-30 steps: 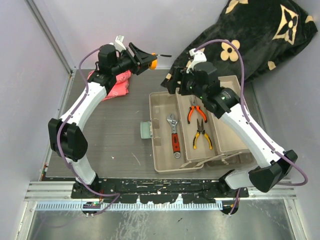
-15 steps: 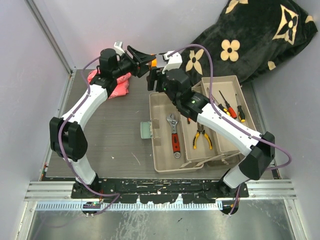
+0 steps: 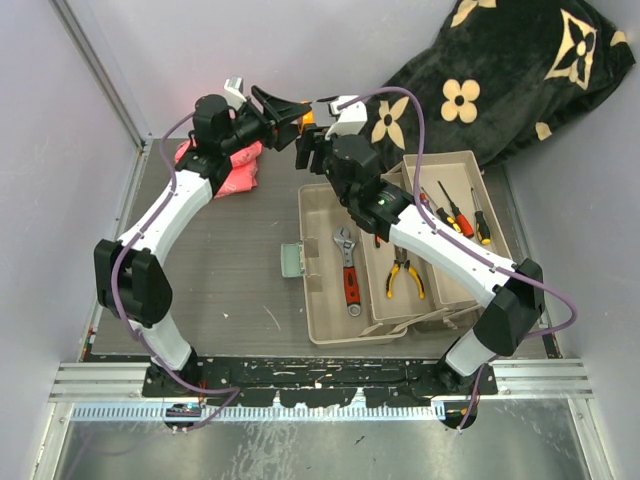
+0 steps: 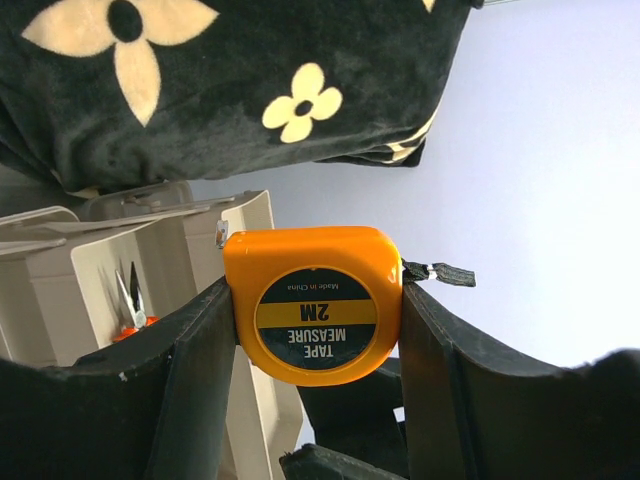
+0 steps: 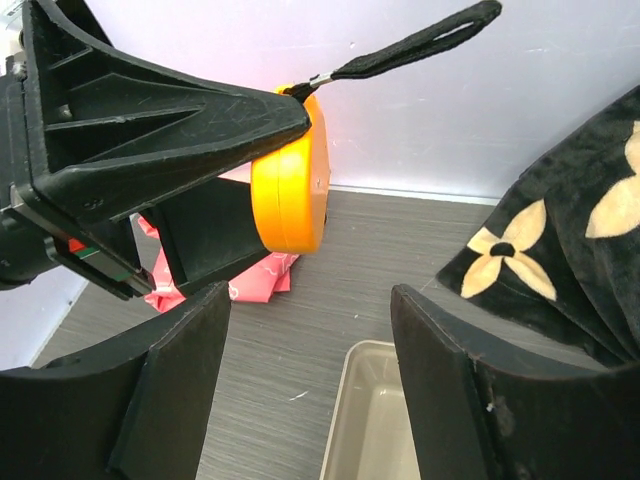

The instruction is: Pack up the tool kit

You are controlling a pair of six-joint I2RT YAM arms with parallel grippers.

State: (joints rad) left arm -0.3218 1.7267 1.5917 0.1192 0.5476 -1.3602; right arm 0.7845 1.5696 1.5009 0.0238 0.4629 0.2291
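Left gripper (image 4: 316,298) clamped on orange tape measure (image 4: 312,312), label "TAPE MEASURE 2M", "Made in China"; right gripper (image 5: 306,305) jaws apart.

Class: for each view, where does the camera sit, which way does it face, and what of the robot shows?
Top external: above, behind the bases, looking down at the toolbox; both arms show.
Left wrist: looks along the left gripper, shut on the tape measure.
Right wrist: looks past the open right gripper at the left gripper.
Shared: both wrist views show the tape measure.
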